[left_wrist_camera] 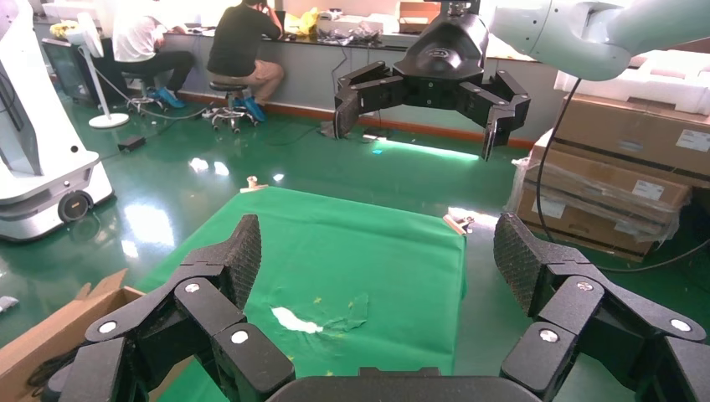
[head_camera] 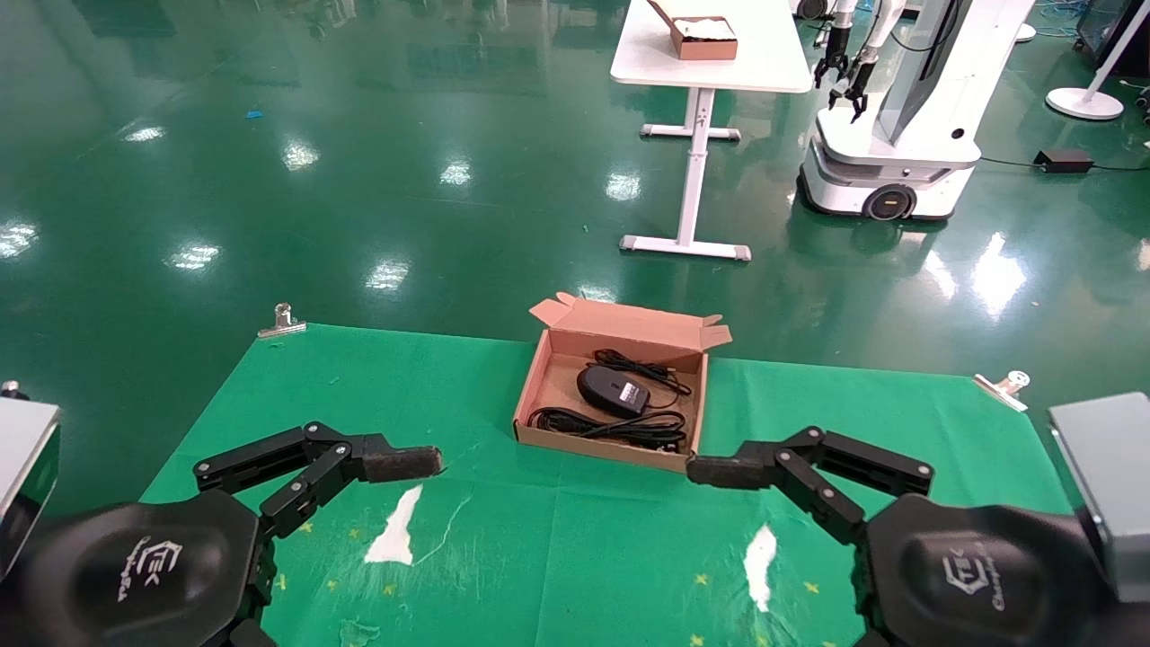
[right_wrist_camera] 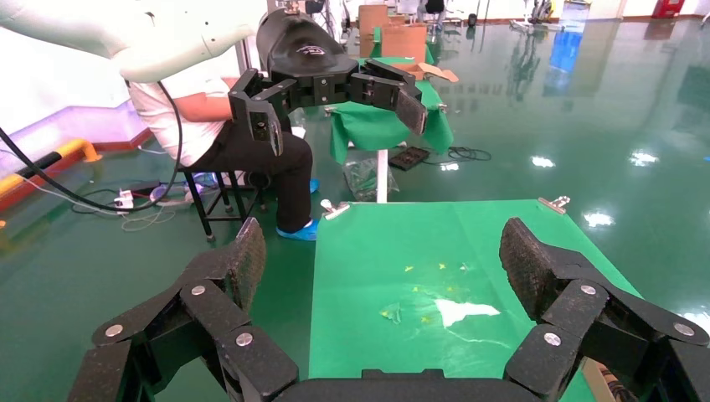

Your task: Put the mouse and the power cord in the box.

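Observation:
The brown cardboard box (head_camera: 629,325) lies open at the middle of the green cloth, lid folded back. Inside it rests the black mouse (head_camera: 613,389), its thin cable (head_camera: 643,367) coiled behind it. The looped power cord (head_camera: 604,426) lies along the box's front wall. My left gripper (head_camera: 420,461) hovers open to the left of the box, nothing between its fingers (left_wrist_camera: 243,251). My right gripper (head_camera: 710,469) hovers open just off the box's front right corner, also empty, its fingers (right_wrist_camera: 523,251) wide apart. A corner of the box (left_wrist_camera: 59,331) shows in the left wrist view.
Metal clips (head_camera: 282,321) (head_camera: 1004,385) hold the cloth's far corners. White tears (head_camera: 395,532) (head_camera: 761,554) mark the cloth near me. The grey blocks (head_camera: 1107,476) at the sides are parts of my arms. Beyond stand a white table (head_camera: 764,67) with a small box and another robot (head_camera: 889,135).

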